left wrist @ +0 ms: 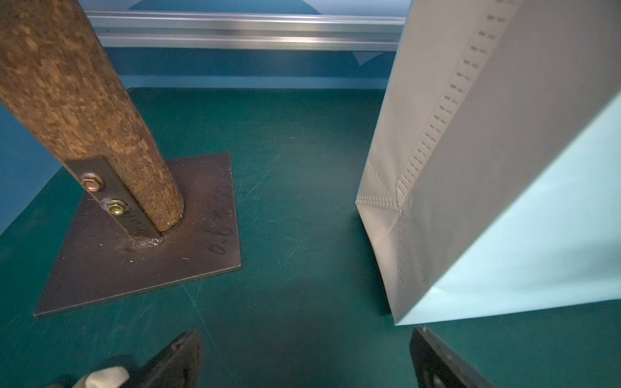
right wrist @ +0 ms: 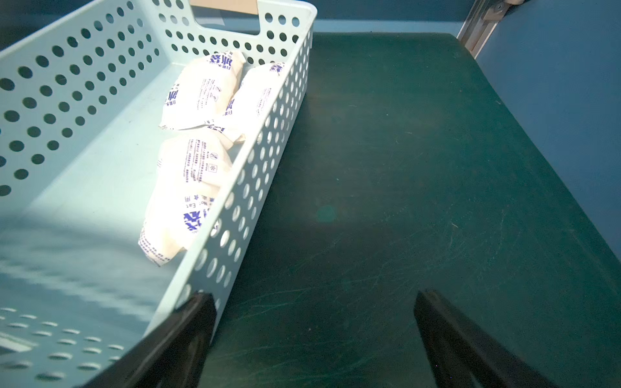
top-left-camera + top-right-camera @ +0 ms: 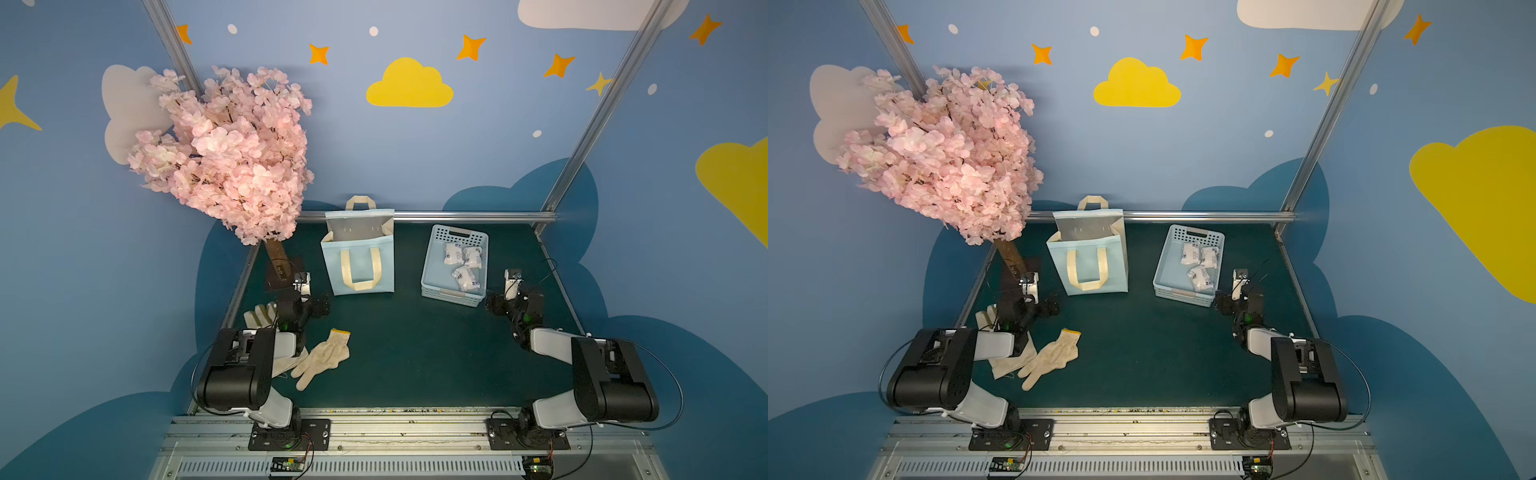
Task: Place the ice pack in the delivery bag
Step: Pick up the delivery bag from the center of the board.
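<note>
**Hidden or unclear.** The light blue fabric delivery bag (image 3: 359,266) with cream strap handles stands upright with its mouth open. Its front panel screens the inside, and only silver foil lining shows. Of two cream knitted gloves (image 3: 322,359), one lies partly under the left arm. The pink-blossomed artificial tree (image 3: 224,153) covers its own upper trunk. Whether the right hand (image 2: 316,300) touches the light blue perforated plastic basket (image 3: 453,297) cannot be told.

**Room.**
- The left hand (image 1: 307,347) is spread wide and empty. It faces a bare gap, with the bag's corner just beside one finger and the tree's dark metal base plate (image 1: 168,262) off the other.
- The right hand is equally wide and empty. It sits at the basket's outer wall, with bare dark green surface (image 2: 403,168) ahead to the edge.
- Between the hands the surface lies open.

**Count.**
- Three white printed ice packs (image 2: 201,94), all in the basket beside the right hand, well apart from the bag.
- One bag.
- One basket.
- Two gloves.
- One tree.
</note>
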Action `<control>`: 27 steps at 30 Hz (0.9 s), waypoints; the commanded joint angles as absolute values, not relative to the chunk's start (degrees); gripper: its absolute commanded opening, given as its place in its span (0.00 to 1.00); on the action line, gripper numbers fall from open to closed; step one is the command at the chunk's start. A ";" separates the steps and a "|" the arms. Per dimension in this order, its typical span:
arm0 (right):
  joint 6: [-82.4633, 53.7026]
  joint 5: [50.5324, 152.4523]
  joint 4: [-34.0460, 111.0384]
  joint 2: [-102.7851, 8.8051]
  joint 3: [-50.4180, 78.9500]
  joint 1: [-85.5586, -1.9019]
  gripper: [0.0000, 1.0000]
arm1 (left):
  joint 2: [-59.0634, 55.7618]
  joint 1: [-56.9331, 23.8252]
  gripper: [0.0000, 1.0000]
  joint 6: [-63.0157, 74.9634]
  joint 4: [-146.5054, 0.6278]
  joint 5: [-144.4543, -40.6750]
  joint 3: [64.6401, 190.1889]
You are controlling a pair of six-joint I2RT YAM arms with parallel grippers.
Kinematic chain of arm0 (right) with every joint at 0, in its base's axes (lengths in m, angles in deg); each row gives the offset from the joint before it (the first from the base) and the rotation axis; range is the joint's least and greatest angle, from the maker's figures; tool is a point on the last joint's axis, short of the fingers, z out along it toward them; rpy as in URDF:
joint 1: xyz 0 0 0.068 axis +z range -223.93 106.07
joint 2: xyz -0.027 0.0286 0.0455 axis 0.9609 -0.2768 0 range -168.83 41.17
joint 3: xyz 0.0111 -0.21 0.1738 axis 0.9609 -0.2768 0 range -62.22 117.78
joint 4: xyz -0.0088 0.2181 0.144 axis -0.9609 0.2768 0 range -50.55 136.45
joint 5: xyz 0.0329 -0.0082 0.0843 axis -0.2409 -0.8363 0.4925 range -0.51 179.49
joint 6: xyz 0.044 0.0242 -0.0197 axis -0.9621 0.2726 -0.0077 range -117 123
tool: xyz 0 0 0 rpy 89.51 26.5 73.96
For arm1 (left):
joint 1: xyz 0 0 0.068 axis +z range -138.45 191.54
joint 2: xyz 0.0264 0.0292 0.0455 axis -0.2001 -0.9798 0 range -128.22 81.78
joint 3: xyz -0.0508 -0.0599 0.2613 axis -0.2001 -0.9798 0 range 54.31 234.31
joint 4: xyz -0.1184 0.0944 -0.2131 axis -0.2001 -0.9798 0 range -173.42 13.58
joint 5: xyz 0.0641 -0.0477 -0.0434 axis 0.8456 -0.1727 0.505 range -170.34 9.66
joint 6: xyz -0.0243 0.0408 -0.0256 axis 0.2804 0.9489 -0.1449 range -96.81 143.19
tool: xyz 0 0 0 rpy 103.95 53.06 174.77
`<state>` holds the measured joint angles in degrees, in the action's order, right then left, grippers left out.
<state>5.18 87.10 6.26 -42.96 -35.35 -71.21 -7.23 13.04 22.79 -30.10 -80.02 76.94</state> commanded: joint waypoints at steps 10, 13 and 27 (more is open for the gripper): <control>5.47 87.82 5.61 -43.31 -35.12 -70.86 0.99 | -6.33 13.12 1.00 22.79 -30.28 -80.60 77.48; 5.48 87.91 5.61 -43.39 -35.04 -70.94 0.99 | -6.34 13.13 1.00 22.84 -30.52 -80.60 77.53; 2.43 85.70 31.82 -23.59 -30.88 -71.16 0.98 | 12.01 12.48 1.00 23.85 -57.15 -82.90 84.30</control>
<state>4.24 86.12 20.90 -28.71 -33.89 -71.21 4.18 12.87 23.03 -43.56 -81.77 79.61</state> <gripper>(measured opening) 0.985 0.998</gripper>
